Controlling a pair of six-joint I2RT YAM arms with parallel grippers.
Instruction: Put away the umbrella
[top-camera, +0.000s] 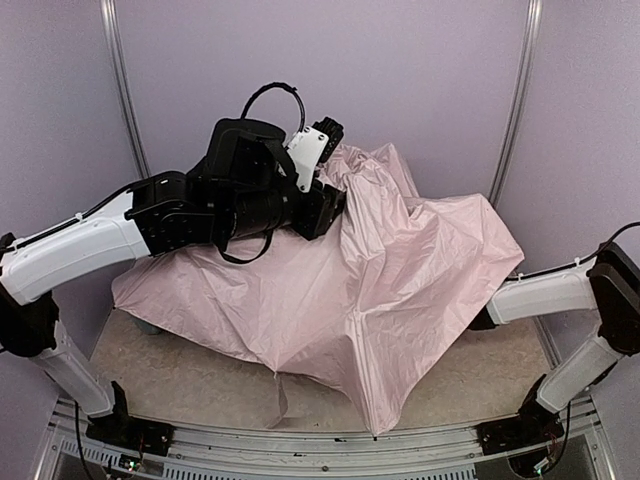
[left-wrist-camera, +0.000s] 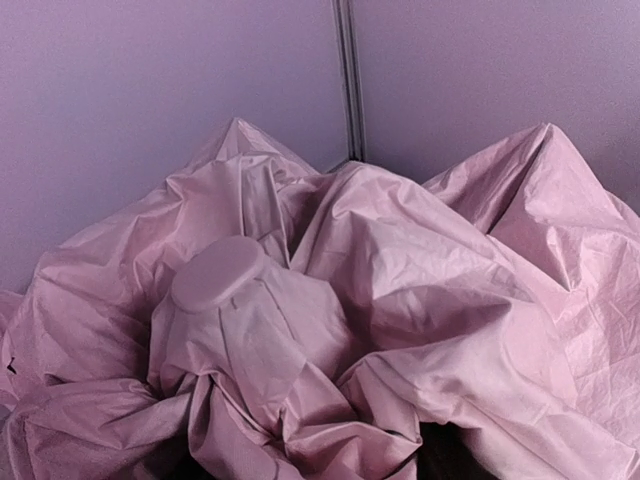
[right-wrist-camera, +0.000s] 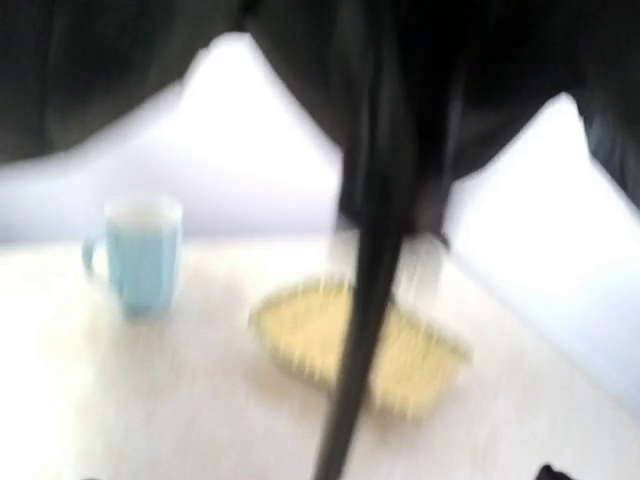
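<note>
Pink umbrella (top-camera: 400, 270) lay half-collapsed over the worktop (top-camera: 180, 375), covering the right claw, presumably positioned beneath for the shaft (right-wrist-camera: 370, 290); the left claw (top-camera: 337, 202) met the crown (left-wrist-camera: 215, 270); neither claw's spread was determinable.

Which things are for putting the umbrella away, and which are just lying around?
For the job: the pink umbrella, with its black shaft.
Just lying about: the blue mug and the woven tray, both sitting beneath it.

blue mug (right-wrist-camera: 140, 255), woven tray (right-wrist-camera: 290, 330), pale table (right-wrist-camera: 100, 400)
</note>
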